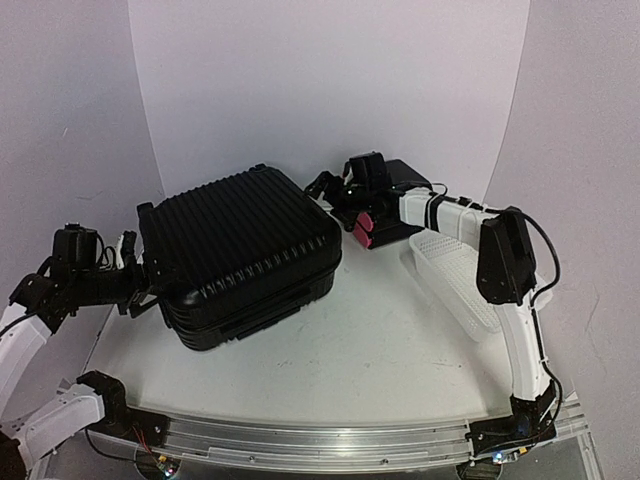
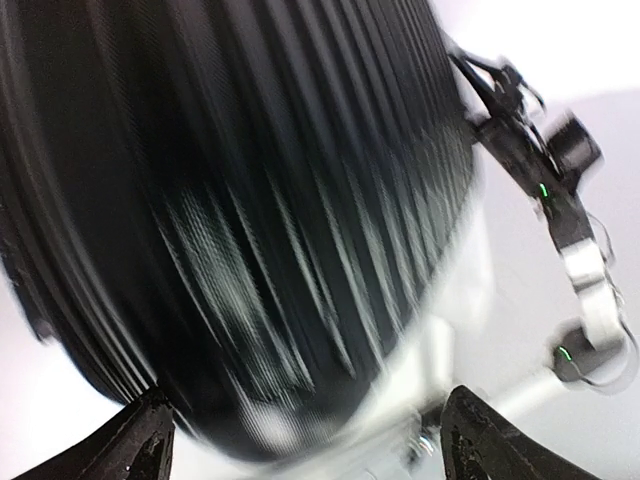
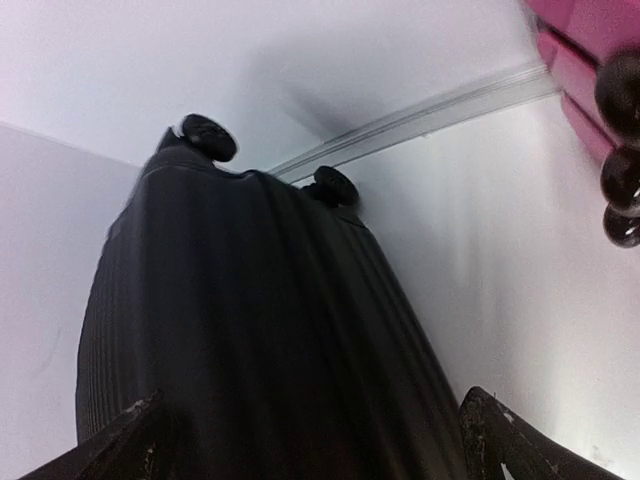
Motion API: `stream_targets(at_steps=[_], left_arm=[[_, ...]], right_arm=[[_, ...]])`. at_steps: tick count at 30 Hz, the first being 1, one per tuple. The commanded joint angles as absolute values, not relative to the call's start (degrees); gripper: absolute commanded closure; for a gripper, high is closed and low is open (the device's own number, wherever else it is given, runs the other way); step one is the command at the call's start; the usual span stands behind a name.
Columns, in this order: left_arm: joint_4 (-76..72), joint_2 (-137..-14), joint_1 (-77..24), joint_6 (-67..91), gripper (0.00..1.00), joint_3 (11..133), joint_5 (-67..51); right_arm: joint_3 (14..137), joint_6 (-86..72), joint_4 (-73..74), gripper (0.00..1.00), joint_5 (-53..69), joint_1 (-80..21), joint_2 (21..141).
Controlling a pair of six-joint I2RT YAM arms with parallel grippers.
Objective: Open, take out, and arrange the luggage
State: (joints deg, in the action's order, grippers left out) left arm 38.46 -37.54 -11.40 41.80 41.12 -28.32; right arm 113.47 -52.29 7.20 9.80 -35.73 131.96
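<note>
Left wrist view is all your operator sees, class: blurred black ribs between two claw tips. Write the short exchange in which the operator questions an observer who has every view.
Operator: Is the suitcase open yet?
Observer: No. From above, the suitcase lies flat on the table with its lid shut.
Operator: Where is the right claw?
Observer: The right claw hovers at the suitcase's far right corner, beside a black box with pink drawers.
</note>
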Motion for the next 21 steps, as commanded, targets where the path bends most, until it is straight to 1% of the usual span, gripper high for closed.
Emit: stream_targets(at_steps=[1, 4, 6, 7, 9, 12, 14, 16, 19, 21], left_arm=[[35.75, -32.16, -13.99, 49.87, 0.07, 41.23, -42.38], [39.07, -32.75, -14.04, 44.9, 0.07, 45.51, -43.41], [47.26, -35.9, -14.03, 35.93, 0.06, 53.52, -39.7], [51.76, -38.28, -14.03, 30.47, 0.05, 59.85, -36.58], [58.24, -43.91, -13.99, 22.26, 0.05, 69.04, -29.25], [59.02, -52.19, -13.98, 14.03, 0.01, 78.46, -21.51], [56.68, -59.38, -13.89, 10.99, 0.01, 83.55, -16.21], [53.73, -67.53, -13.76, 9.4, 0.0, 88.28, -12.9], [50.79, -81.66, -13.45, 9.04, 0.01, 96.74, -11.48], [50.71, -90.46, -13.32, 7.78, 0.03, 103.59, -12.05]], right_arm=[[115.12, -35.66, 29.95, 0.02, 10.65, -41.7, 121.27], [111.57, -29.42, 37.88, 0.02, 4.61, -40.8, 113.43], [106.37, -27.14, 39.77, 0.02, 2.27, -40.53, 107.84], [102.75, -26.85, 39.9, 0.02, 2.22, -40.52, 104.9], [95.63, -27.63, 39.79, 0.02, 4.4, -40.58, 99.78], [84.15, -31.2, 36.64, 0.02, 10.13, -41.41, 92.68], [76.89, -34.8, 31.74, 0.02, 13.19, -42.68, 88.76], [70.69, -39.86, 22.81, 0.02, 18.04, -44.42, 86.34], [63.47, -47.7, 9.11, 0.02, 20.87, -47.65, 86.58], [61.72, -50.97, 1.74, 0.02, 20.86, -49.17, 88.31]])
